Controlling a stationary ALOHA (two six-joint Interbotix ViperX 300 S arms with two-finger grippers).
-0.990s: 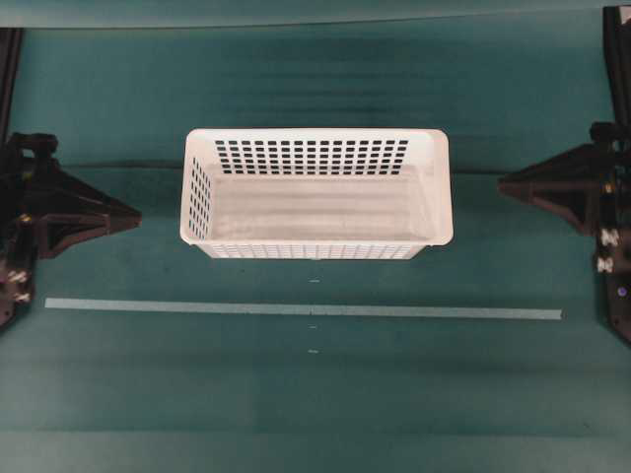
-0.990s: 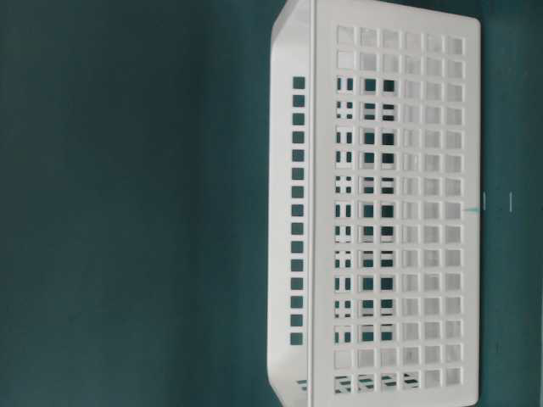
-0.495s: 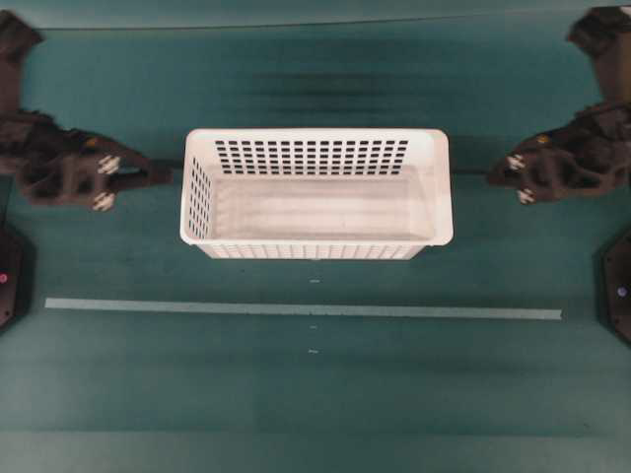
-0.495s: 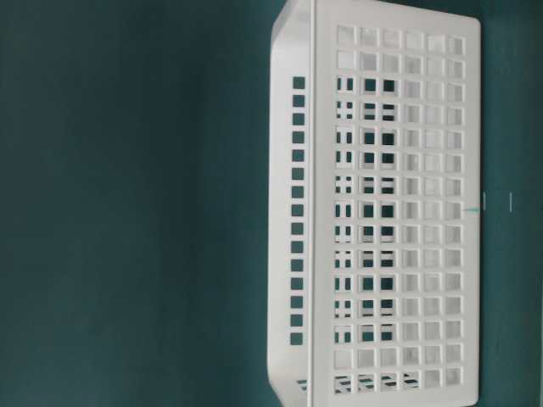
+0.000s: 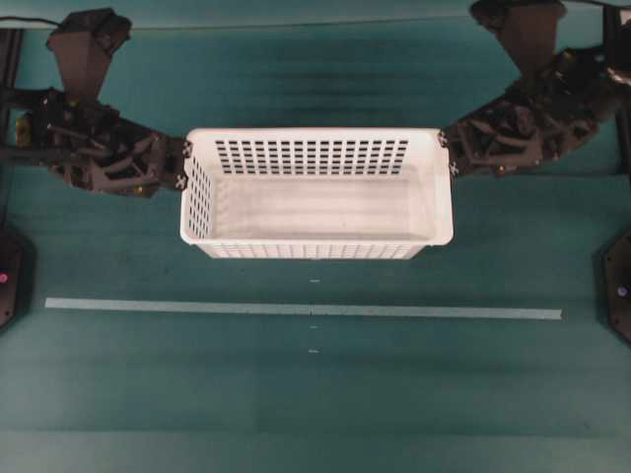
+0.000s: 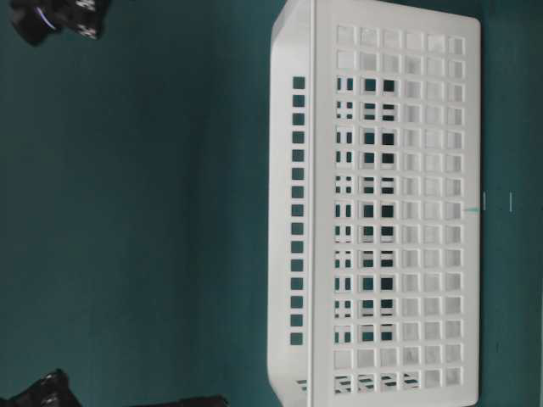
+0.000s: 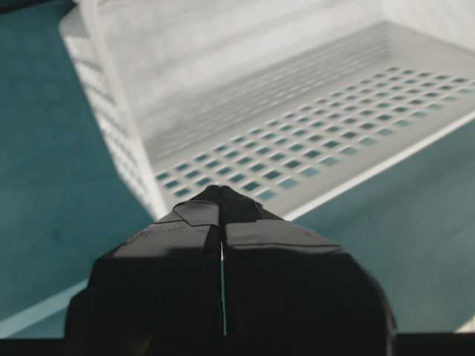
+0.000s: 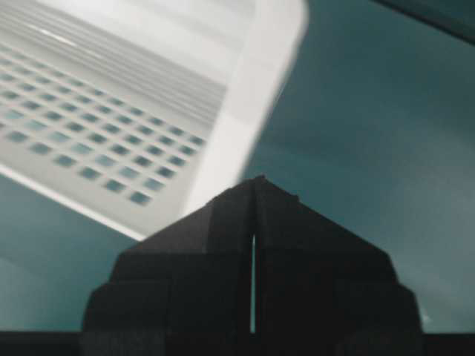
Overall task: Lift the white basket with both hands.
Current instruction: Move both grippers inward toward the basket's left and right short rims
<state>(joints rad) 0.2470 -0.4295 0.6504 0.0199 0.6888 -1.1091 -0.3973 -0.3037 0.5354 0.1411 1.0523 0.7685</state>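
The white basket (image 5: pixel 315 251) stands upright on the green table, empty, with slotted walls. My left gripper (image 5: pixel 180 163) is shut with nothing in it, its pointed tip at the rim of the basket's left short end, near the far corner. My right gripper (image 5: pixel 449 153) is shut and empty too, at the rim of the right short end near the far corner. In the left wrist view the shut left gripper (image 7: pixel 221 194) hovers just outside the basket (image 7: pixel 312 159). In the right wrist view the shut right gripper (image 8: pixel 256 182) points at the basket's rim (image 8: pixel 252 96). Whether either tip touches the rim, I cannot tell.
A pale tape strip (image 5: pixel 296 309) runs across the table in front of the basket. Black arm bases (image 5: pixel 10 276) sit at both side edges. In the table-level view the basket (image 6: pixel 399 203) fills the right, and black arm parts (image 6: pixel 59 17) show at the left corners.
Both arms have swung in from the table's sides to the basket's short ends. Both grippers stayed shut. The basket has not moved.
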